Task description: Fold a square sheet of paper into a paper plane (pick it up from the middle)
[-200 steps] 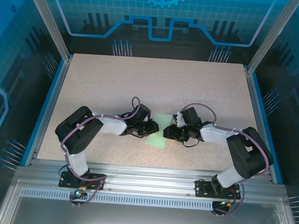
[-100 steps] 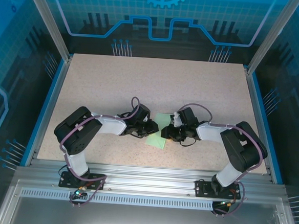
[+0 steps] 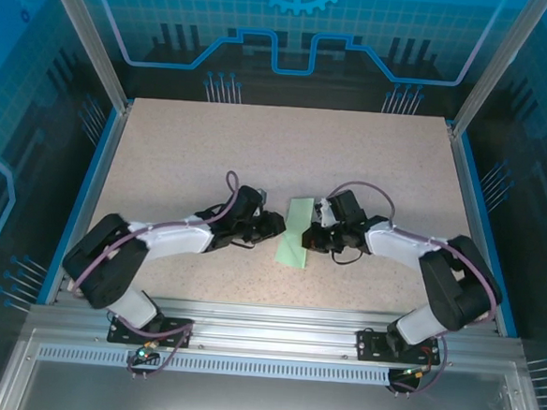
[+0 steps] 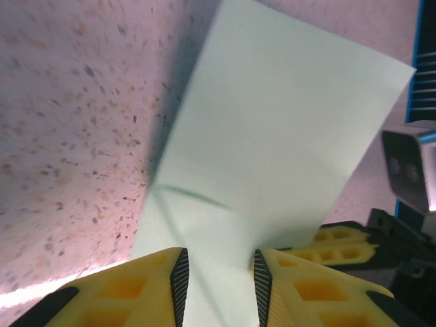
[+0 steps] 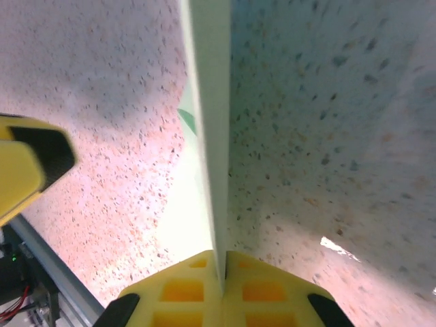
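Fingers, right: the pads (image 5: 184,289) of the right gripper (image 5: 221,272) are pressed together on the sheet of paper (image 5: 208,102), which stands edge-on and runs away toward 12 o'clock.
Fingers, left: the left gripper (image 4: 218,279) has its pads (image 4: 153,276) apart with the sheet beyond the fingertips, and it does not look pinched.
Sheet: from above it is a narrow strip just 6 o'clock of the middle of the table (image 3: 183,152), with the left gripper at its 9 o'clock and the right at its 3 o'clock.
Risk, slip: only one pinch holds the thin paper, so a sideways pull could swing it or drag it free.
Risk, crease: there is a small buckle near the left pads, and closing on it could set a crooked fold.
Risk, tear: if both grippers clamp and then pull apart, the sheet could rip.
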Robot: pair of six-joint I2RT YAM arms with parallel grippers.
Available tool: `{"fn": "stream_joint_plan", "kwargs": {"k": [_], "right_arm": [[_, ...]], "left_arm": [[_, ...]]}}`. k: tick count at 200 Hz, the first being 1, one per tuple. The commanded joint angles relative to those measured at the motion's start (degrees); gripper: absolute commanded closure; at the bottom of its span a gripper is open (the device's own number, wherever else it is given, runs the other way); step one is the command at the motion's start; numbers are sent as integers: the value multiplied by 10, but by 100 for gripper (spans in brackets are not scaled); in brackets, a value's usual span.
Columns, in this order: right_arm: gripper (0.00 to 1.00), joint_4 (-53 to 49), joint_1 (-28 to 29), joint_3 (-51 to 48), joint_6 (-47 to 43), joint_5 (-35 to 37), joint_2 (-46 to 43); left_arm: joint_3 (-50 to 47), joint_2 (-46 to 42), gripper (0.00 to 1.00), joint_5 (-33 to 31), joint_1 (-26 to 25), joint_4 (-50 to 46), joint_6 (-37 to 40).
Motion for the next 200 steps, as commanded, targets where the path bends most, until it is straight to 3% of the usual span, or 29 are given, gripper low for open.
{"fn": "stream_joint_plan", "kwargs": {"k": [1, 30, 56, 70, 89, 106, 122, 169, 200], "right_arm": [[98, -190, 16, 77, -54, 129, -70], [96, -408, 61, 197, -65, 356, -101], [96, -590, 125, 298, 9, 551, -37], [96, -679, 156, 347, 78, 620, 27], [95, -741, 191, 391, 131, 657, 119], [93, -777, 215, 436, 165, 665, 202], [93, -761, 233, 472, 153, 631, 268], [87, -593, 267, 519, 62, 433, 359], [72, -468, 273, 509, 12, 288, 358]], "left_arm": [[-27, -81, 60, -92, 3, -75, 30], [-60, -185, 54, -172, 12, -148, 55], [-91, -251, 51, -196, 37, -173, 63], [-107, -272, 51, -196, 54, -177, 62], [-122, -287, 50, -191, 72, -181, 64], [-128, -293, 49, -180, 83, -185, 66], [-135, -304, 49, -179, 88, -189, 64], [-166, -382, 49, -205, 102, -225, 39], [-183, -442, 49, -233, 111, -258, 28]]}}
